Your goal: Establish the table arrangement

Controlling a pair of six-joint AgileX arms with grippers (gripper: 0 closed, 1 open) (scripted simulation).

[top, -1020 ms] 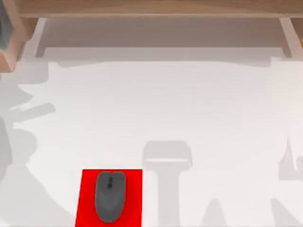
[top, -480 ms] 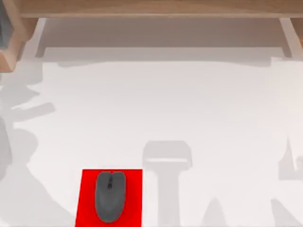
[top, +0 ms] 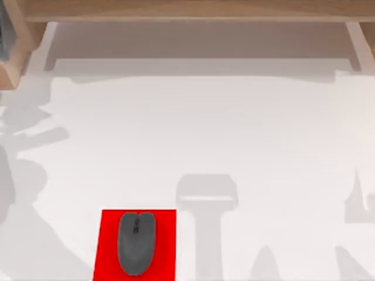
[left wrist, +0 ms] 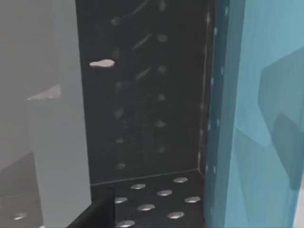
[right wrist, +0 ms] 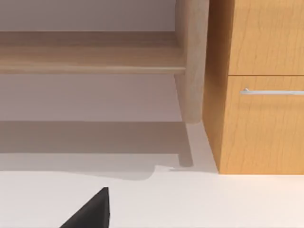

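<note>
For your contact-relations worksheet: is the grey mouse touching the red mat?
Touching. In the top view the mouse lies flat within the red mat, red showing along both its sides, on the white table.

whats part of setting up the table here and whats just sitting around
Part of the job:
red mat
grey mouse, lying on the red mat near the table's front edge, left of centre

Just there:
light wooden frame along the far edge
wooden drawer cabinet
</note>
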